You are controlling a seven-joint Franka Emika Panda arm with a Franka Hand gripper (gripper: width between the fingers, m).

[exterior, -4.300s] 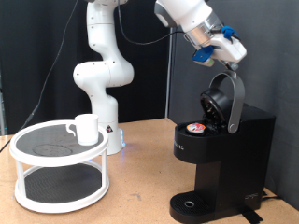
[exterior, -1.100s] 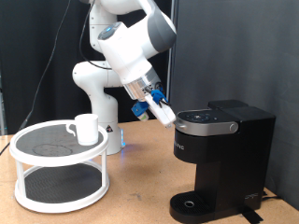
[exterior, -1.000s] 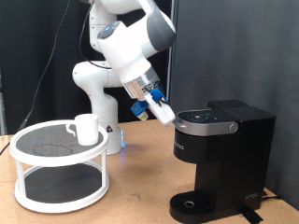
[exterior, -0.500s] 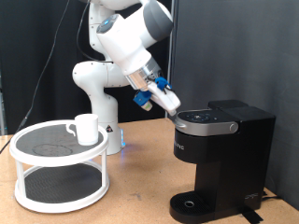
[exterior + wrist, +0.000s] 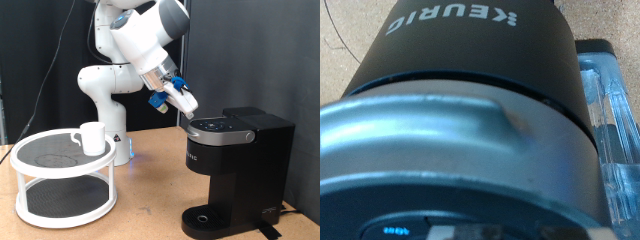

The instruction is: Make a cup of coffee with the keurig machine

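Note:
The keurig machine stands on the table at the exterior view's right, its domed lid down and its silver-rimmed top panel facing up. My gripper hangs just above and beside the panel's left front edge, fingers together and holding nothing. The wrist view looks straight down on the machine's silver rim and lettered black front; the fingertips show at the bottom edge there. The cup, a white mug, stands on the top tier of a white round rack at the exterior view's left. The round drip tray is bare.
The robot's white base stands behind the rack. A clear water tank sits at the machine's side in the wrist view. A dark curtain hangs behind the table. Wooden tabletop lies between rack and machine.
The lid, open with a pod inside 4.3 s ago, is now shut. In the last second the gripper rose and moved right, up to the top panel's front edge.

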